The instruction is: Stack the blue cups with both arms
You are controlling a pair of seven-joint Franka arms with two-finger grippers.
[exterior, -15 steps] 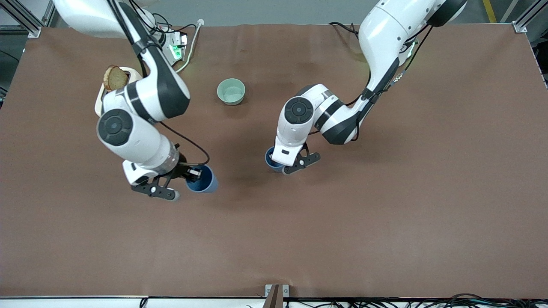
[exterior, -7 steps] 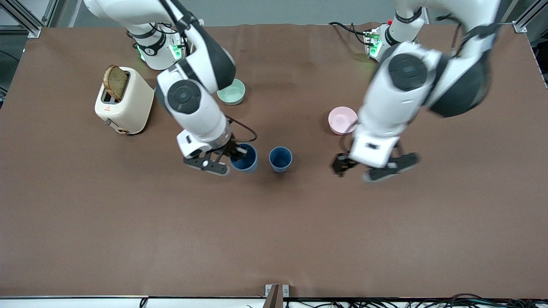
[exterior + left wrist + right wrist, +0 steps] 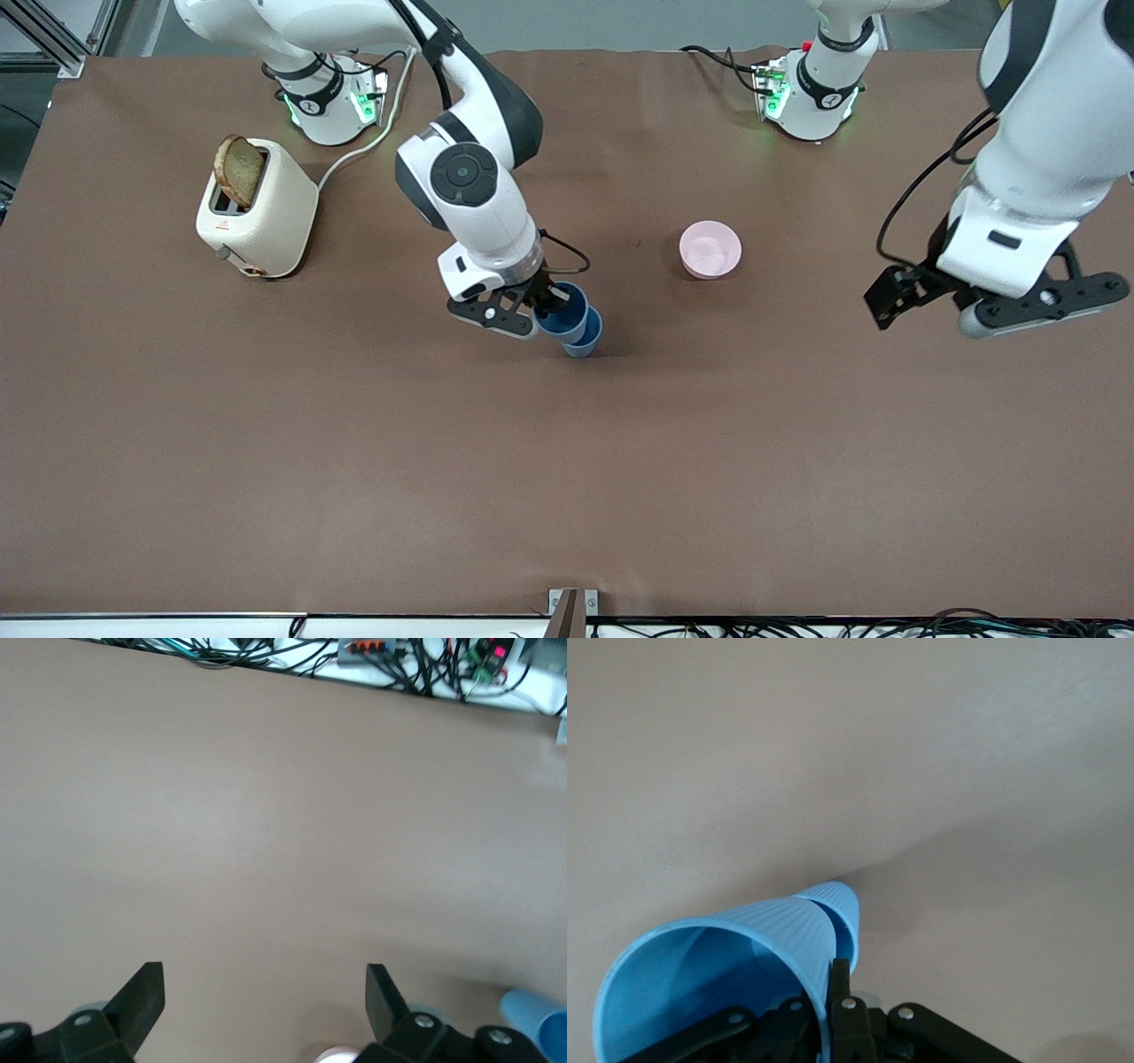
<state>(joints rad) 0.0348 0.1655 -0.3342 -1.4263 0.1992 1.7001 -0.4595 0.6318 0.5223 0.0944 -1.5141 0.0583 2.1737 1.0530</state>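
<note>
My right gripper (image 3: pixel 542 306) is shut on the rim of one blue cup (image 3: pixel 563 312) and holds it tilted over the other blue cup (image 3: pixel 588 342), which stands near the middle of the table. In the right wrist view my right gripper (image 3: pixel 833 992) pinches the held cup's (image 3: pixel 718 974) wall, and the standing cup's rim (image 3: pixel 843 904) shows just past the held cup's base. I cannot tell whether they touch. My left gripper (image 3: pixel 970 306) is open and empty, up over the left arm's end of the table; it also shows in the left wrist view (image 3: pixel 266 992).
A cream toaster (image 3: pixel 261 221) with a slice of bread (image 3: pixel 239 168) stands toward the right arm's end. A pink bowl (image 3: pixel 710 249) sits between the cups and the left gripper. Cables (image 3: pixel 381 656) lie past the table's edge. The green bowl is hidden.
My right arm has carried its blue cup across until it is over the standing cup. My left arm has let go of the standing cup and drawn away, open, toward its own end.
</note>
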